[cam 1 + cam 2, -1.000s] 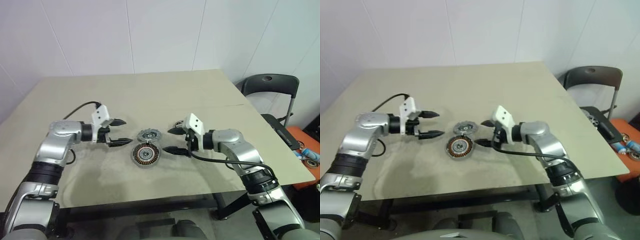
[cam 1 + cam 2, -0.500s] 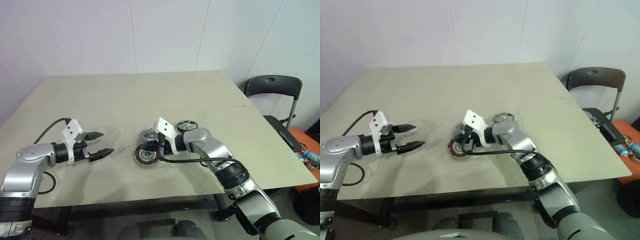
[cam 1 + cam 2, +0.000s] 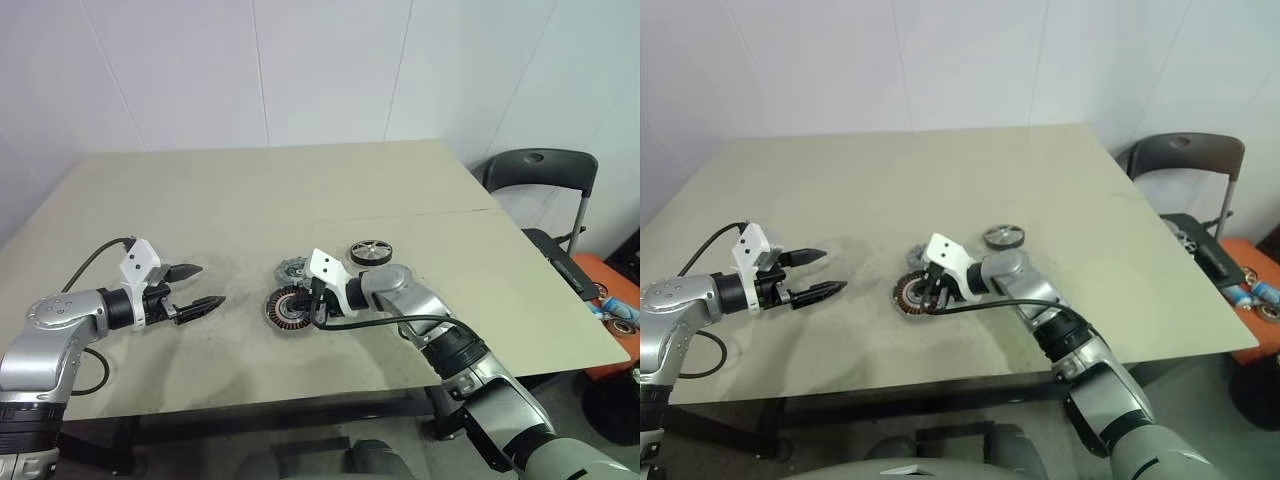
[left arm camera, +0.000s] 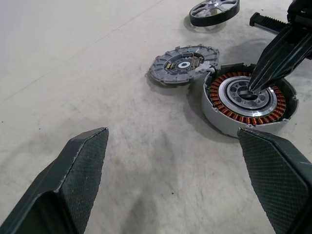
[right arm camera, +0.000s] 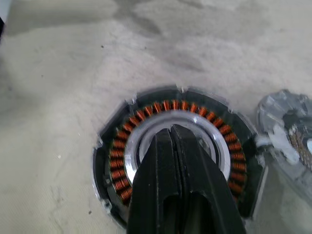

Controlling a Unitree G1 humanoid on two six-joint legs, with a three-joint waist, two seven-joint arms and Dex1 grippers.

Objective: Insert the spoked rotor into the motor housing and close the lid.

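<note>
A: How does the right hand [image 3: 312, 318] sit?
B: Its arm reaches in across the bench [image 3: 300, 190] toward the robot's left, angled downward. Its two black fingers [image 5: 180, 170] are pressed together with nothing between them, their tips over the central hub of the motor housing [image 4: 246, 97], inside the ring of copper windings. Whether the tips touch the hub cannot be told.

A: And the left hand [image 3: 200, 287]?
B: It hangs low over the bench on the robot's left, pointing toward the parts, fingers spread wide and holding nothing. It is well apart from the housing.

A: Where are the other parts?
B: The lid [image 4: 184, 63], grey with a notched edge, lies flat just beside the housing on its far side, its edge touching or nearly touching the housing's rim. The spoked rotor [image 3: 371, 251] lies flat on the bench farther back, toward the robot's right, behind the right forearm, apart from both hands.
</note>
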